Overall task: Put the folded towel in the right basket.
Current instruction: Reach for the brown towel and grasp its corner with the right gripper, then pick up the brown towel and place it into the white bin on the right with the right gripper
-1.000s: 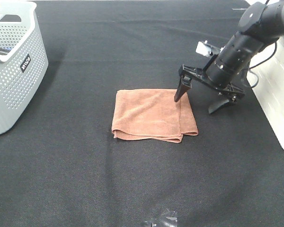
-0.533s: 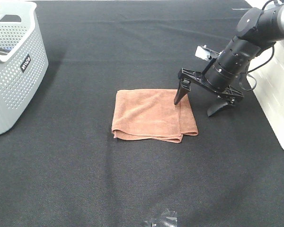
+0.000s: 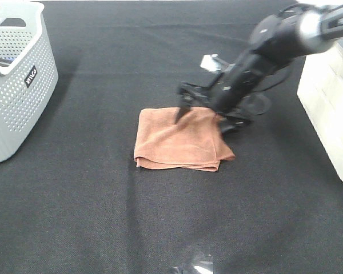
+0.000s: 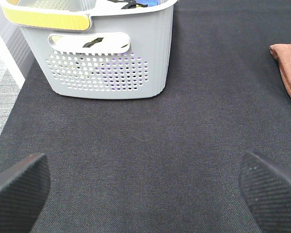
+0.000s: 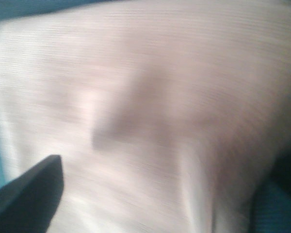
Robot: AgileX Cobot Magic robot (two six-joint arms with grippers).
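Observation:
The folded towel (image 3: 180, 140) is rust brown and lies flat on the black table near the middle. My right gripper (image 3: 204, 120) is open and low over the towel's far edge. One finger (image 3: 182, 111) is on the cloth and the other is at the far right corner. The right wrist view is blurred and filled by the towel (image 5: 150, 97), with one dark fingertip (image 5: 26, 199) showing. The right basket (image 3: 331, 108) is white and stands at the right edge. My left gripper (image 4: 145, 194) is open and empty over bare table, far from the towel (image 4: 287, 68).
A grey perforated basket (image 3: 17, 85) stands at the far left; in the left wrist view (image 4: 106, 68) it has a yellow handle and items inside. A small shiny, silvery thing shows at the bottom edge of the high view.
My right arm has swung left from beside the towel's right edge to over its far edge. The towel's right side has shifted slightly. The left gripper has not moved.

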